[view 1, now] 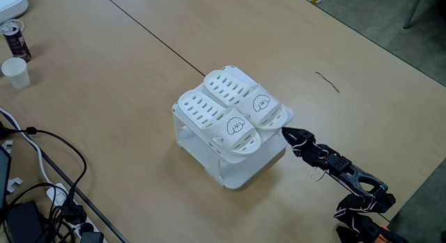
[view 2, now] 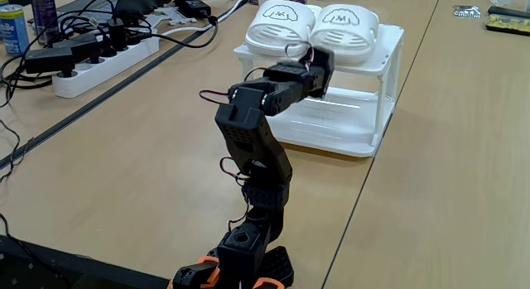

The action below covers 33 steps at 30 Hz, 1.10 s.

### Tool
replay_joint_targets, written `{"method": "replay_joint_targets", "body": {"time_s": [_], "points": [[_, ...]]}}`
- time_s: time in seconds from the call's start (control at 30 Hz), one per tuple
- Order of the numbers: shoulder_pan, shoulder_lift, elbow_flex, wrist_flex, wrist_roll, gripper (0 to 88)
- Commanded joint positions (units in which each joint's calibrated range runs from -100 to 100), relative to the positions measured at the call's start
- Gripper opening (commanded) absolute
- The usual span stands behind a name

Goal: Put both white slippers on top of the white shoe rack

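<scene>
White slippers (view 1: 226,111) sit side by side on rack (view 1: 240,170) top, puppy faces toward me; both placed, task looks complete. My gripper (view 1: 286,134) hangs just beside nearer slipper, holding nothing; jaws shut. Judge retreat next.
</scene>
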Motion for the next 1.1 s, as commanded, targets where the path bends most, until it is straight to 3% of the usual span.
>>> {"method": "replay_joint_targets", "body": {"time_s": [0.0, 0.4, 0.67, 1.07], "points": [[-0.43, -5.36, 2.53, -0.15, 0.42, 0.7], [-0.18, -28.16, 16.25, -2.91, 0.42, 0.7], [-0.35, -41.79, 42.14, -34.92, 0.42, 0.7], [-0.27, -66.53, 42.32, -60.20, 0.42, 0.7]]}}
